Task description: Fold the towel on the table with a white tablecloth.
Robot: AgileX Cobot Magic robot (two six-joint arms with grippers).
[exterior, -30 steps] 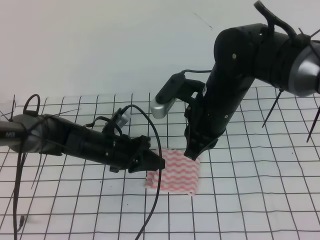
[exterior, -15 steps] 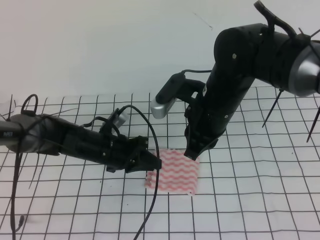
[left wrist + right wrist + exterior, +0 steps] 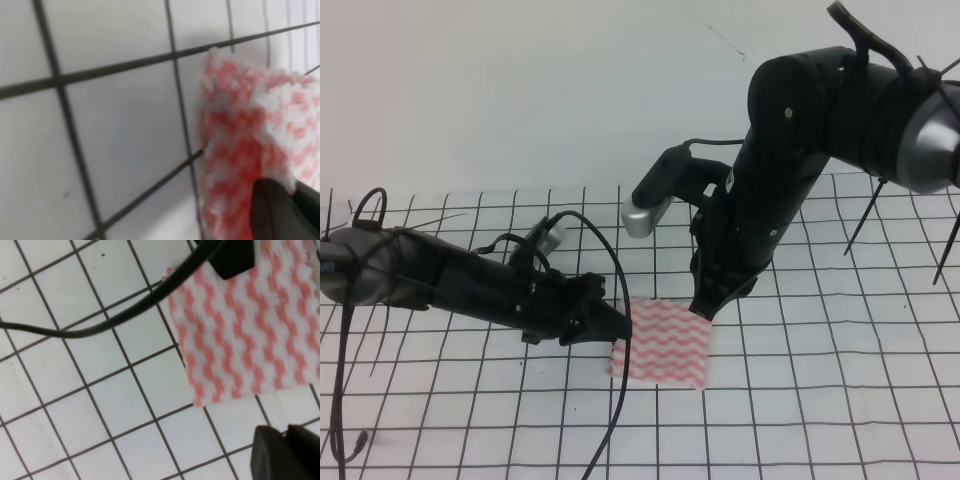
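The towel (image 3: 663, 342) lies flat on the tablecloth (image 3: 840, 400) in the middle of the table (image 3: 440, 420); it is a small folded square with pink and white wavy stripes; its edges sit close to the black grid lines.

The left gripper (image 3: 620, 327) comes in low from the left side; its tip points at the left edge of the towel and seems to touch it there; from the high view its jaws look closed to a point with nothing held; in the left wrist view a dark fingertip (image 3: 280, 210) shows at the bottom right, right by the towel's (image 3: 245, 145) fuzzy edge; I cannot tell for sure if a bit of cloth is pinched.

The right gripper (image 3: 705, 308) hangs down from above at the far right corner of the towel; its tip is at the cloth's edge; its jaws look closed tight, and I cannot tell if they pinch the corner; in the right wrist view two dark fingertips (image 3: 280, 452) sit side by side at the bottom, over bare tablecloth (image 3: 75, 365) just beside the towel (image 3: 245, 330); a black cable (image 3: 125, 320) crosses that view above the grid.
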